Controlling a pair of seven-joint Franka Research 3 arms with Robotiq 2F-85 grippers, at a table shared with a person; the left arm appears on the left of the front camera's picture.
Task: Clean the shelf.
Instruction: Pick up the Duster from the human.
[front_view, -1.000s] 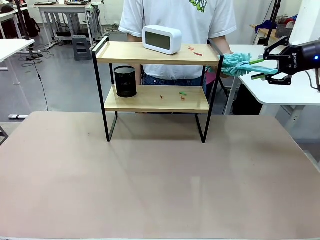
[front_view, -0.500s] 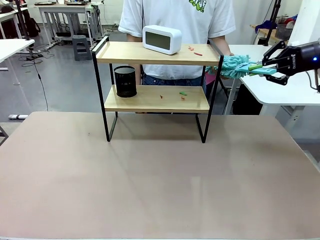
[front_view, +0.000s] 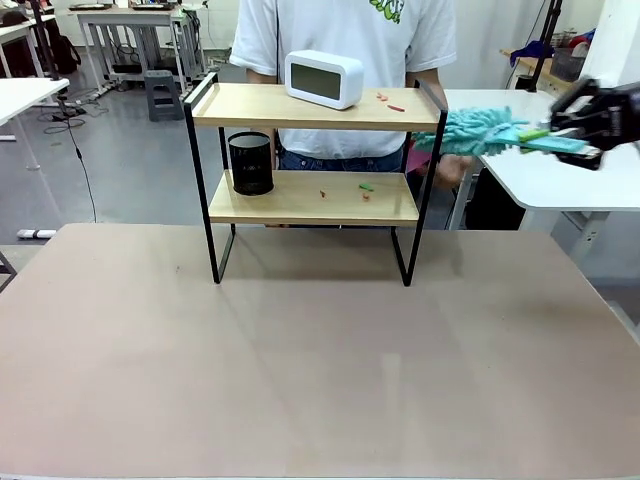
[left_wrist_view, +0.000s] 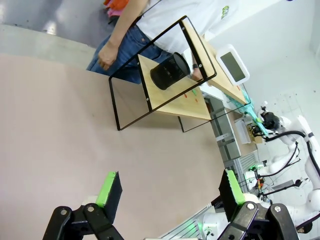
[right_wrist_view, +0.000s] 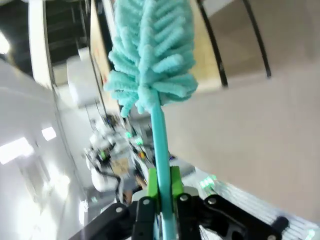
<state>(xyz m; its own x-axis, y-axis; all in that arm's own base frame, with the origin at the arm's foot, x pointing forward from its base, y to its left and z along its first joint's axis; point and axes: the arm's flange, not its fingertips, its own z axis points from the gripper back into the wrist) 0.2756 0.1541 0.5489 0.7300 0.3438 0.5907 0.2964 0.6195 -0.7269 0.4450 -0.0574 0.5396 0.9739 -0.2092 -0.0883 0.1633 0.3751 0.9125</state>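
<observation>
Shifted slightly toward 2 o'clock since the earlier frame: teal duster clamped by its handle in right gripper, aimed at crumbs on shelf; left gripper agape, idle.

The shelf stands upright on all four legs at the far side of the table, near its middle. It is a small two-tier rack: two light wooden boards in a thin black metal frame. The top board has a low black rail at each end. Small red scraps lie toward its right end. On the lower board, a few red and green bits sit right of centre.
</observation>
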